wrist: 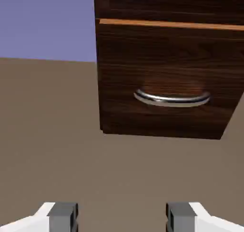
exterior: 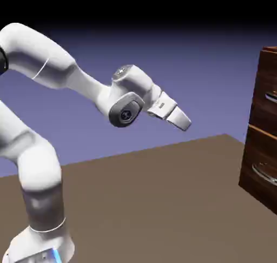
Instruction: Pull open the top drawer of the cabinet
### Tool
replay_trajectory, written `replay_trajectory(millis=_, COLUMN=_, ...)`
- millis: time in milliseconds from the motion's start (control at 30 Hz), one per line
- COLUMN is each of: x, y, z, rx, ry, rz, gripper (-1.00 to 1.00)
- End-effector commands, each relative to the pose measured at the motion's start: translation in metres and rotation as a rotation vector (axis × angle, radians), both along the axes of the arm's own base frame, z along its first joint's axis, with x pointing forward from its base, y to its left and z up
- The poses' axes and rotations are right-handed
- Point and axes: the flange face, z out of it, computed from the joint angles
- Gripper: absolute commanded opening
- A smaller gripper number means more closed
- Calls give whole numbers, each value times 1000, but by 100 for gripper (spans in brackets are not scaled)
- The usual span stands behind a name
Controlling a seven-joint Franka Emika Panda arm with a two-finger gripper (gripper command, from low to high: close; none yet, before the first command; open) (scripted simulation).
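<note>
Two grey fingertips [wrist: 62, 216] stand well apart at the bottom of the hand view, with only bare table [exterior: 162, 191] between them, so you can take the gripper [exterior: 184, 121] as spread and holding nothing. In the exterior view it hangs in the air over the table, pointing to the right and a little downward, well apart from the cabinet [exterior: 262, 132], which stands at the right edge of the scene.

The relation you must watch is the height. The hand camera looks at a lower drawer [wrist: 167, 83] with its curved silver handle [wrist: 171, 99], not at the top drawer [exterior: 269, 75]. The top drawer lies to the right of the gripper and higher up on the cabinet; in the exterior view only its left part is inside the picture, and only a sliver of silver shows at the picture's edge, so I cannot tell the handle's shape. The lower handle runs horizontally across its drawer front.

In my judgement, the approach is not yet finished: you need to bring the gripper far to the right and also upward before any closing
</note>
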Motion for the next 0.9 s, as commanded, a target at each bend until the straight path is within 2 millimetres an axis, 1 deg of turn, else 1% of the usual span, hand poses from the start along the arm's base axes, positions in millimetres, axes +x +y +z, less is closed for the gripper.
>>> replay_trajectory(millis=0, x=0, y=5, z=11, rx=-49, ry=-22, rz=58, gripper=0)
replay_trajectory(millis=233, x=-9, y=31, z=82, rx=-413, ry=-189, rz=419, gripper=0)
replay_trajectory(millis=433, x=-25, y=41, z=139, rx=-746, ry=-338, rz=663, gripper=0)
replay_trajectory(millis=633, x=-43, y=38, z=190, rx=-1095, ry=-477, rz=840, gripper=0)
replay_trajectory(millis=733, x=-52, y=32, z=212, rx=-1274, ry=-536, rz=903, gripper=0)
replay_trajectory(millis=867, x=-62, y=19, z=237, rx=-1515, ry=-600, rz=963, gripper=0)
